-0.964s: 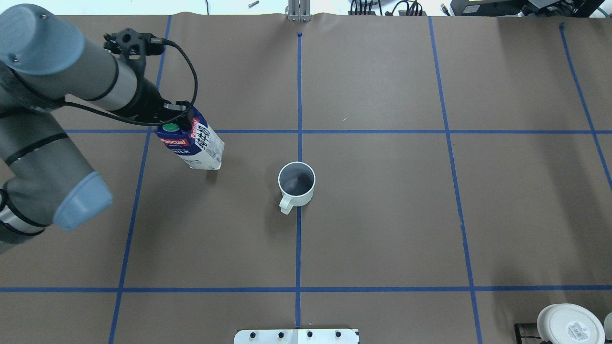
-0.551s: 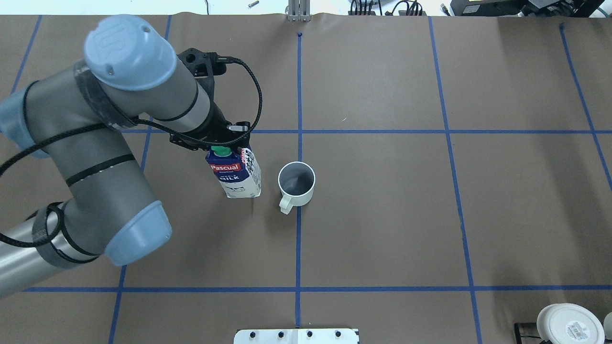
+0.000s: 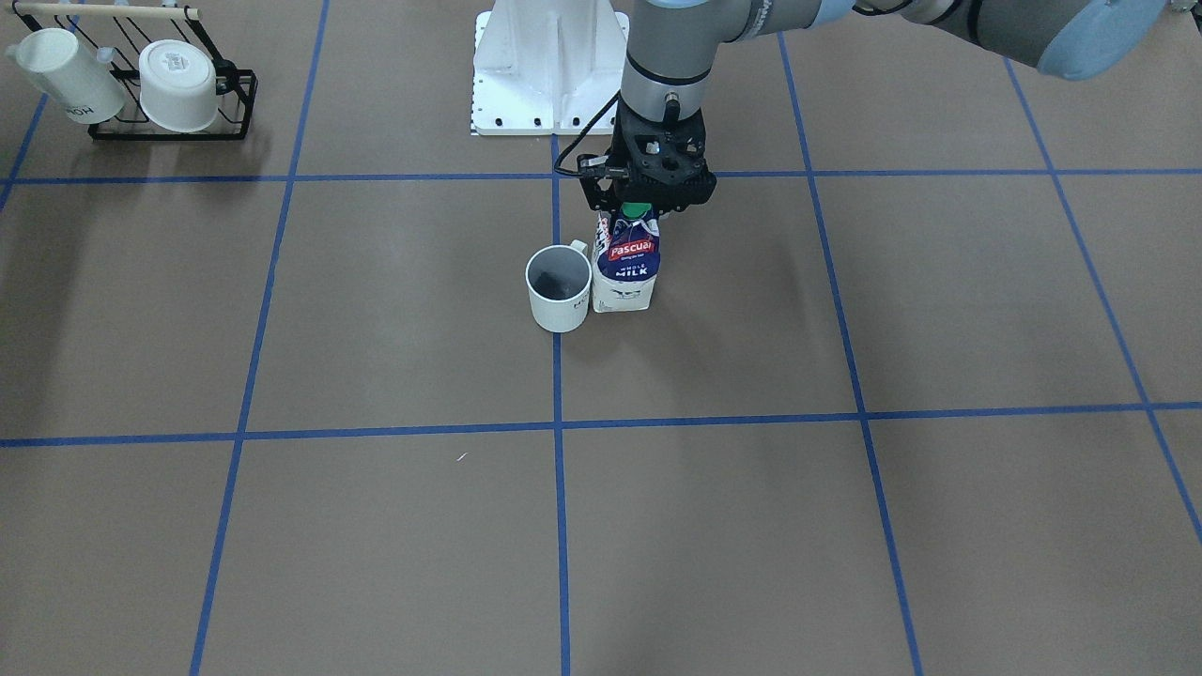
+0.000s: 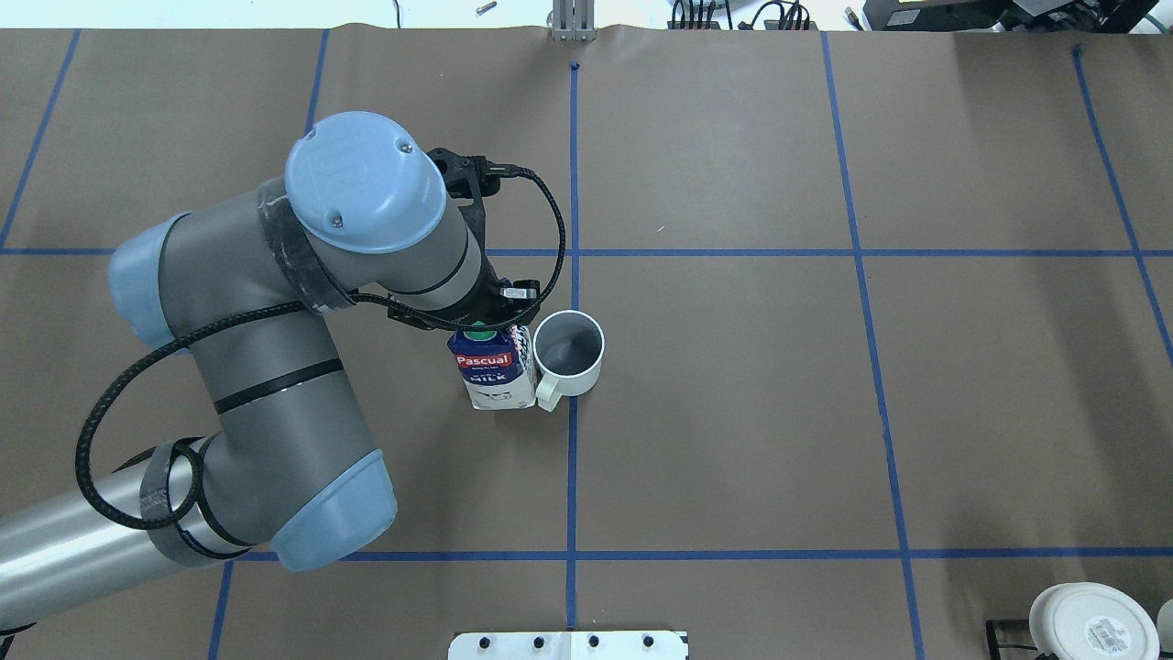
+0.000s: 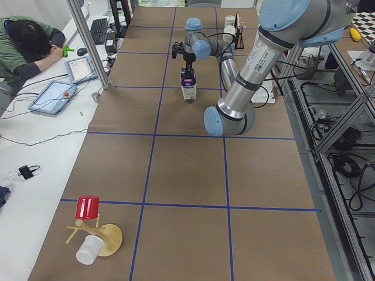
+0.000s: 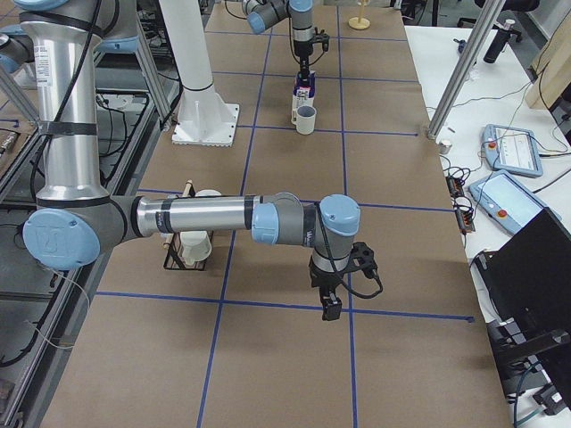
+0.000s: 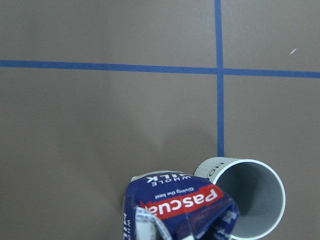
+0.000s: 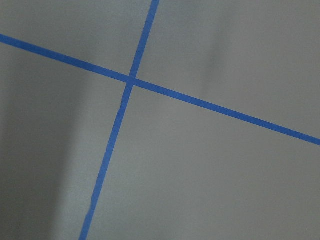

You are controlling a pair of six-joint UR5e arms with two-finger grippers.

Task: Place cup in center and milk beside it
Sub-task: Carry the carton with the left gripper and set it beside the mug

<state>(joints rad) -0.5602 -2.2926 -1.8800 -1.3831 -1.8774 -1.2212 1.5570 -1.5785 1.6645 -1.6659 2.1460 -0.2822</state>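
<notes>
Bringing Pascual milk carton (image 4: pixel 498 371) over from the left side to just beside the white mug (image 4: pixel 569 353) on the centre tape line (image 4: pixel 572 458), left gripper (image 3: pixel 639 208) jaws still pinching its top, release pending; right gripper (image 6: pixel 330 308) jaws: empty, can't tell whether open or closed.

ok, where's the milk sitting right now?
In the overhead view the milk stands upright just left of the middle blue tape line. It is close beside the cup on the handle side, with the left gripper closed on its top.
</notes>
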